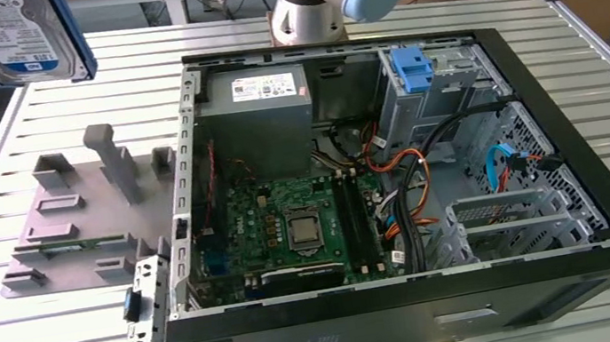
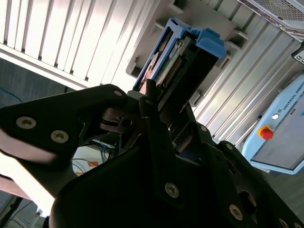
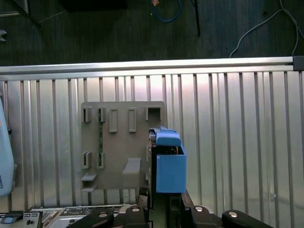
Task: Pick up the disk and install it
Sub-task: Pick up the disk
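I have the gripper (image 2: 164, 102) clamped on the silver rectangular disk in its blue plastic frame (image 1: 23, 36), upper left of the exterior view, high enough, I judge, to clear the grey plastic stand (image 1: 73, 221).

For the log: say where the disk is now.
The disk hangs at the exterior view's upper left, raised above the grey stand, clamped by the gripper in the second wrist view.

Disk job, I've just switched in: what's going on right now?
The arm's gripper is shut on the disk, holding it by one end in the air above the grey stand on the slatted table. In the exterior view the disk hangs at the upper left, off to the side of the open computer case. It is not installed in the case yet.
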Robot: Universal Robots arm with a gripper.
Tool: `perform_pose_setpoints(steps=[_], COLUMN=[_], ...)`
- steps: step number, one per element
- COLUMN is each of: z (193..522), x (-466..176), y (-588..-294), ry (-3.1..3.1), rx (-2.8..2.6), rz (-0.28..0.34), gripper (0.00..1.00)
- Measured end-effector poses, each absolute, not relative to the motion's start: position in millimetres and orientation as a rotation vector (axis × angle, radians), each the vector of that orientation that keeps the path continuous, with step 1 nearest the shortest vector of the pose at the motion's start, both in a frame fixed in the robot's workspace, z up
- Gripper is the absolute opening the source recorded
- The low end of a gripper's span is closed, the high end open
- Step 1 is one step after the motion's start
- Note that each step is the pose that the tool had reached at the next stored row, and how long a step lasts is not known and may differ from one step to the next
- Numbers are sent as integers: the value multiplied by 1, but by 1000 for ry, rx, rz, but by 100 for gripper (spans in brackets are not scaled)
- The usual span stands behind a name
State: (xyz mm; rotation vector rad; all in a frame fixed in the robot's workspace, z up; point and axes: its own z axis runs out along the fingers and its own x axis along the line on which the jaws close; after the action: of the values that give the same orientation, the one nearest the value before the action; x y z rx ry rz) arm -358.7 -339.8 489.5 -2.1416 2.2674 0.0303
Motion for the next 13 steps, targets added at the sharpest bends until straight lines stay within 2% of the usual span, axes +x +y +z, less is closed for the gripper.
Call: perform_pose_setpoints(steps=[13], z=[490], x=[-336], y=[-340], ry=[2267], rx=[-2142], rz=[30], gripper=[35])
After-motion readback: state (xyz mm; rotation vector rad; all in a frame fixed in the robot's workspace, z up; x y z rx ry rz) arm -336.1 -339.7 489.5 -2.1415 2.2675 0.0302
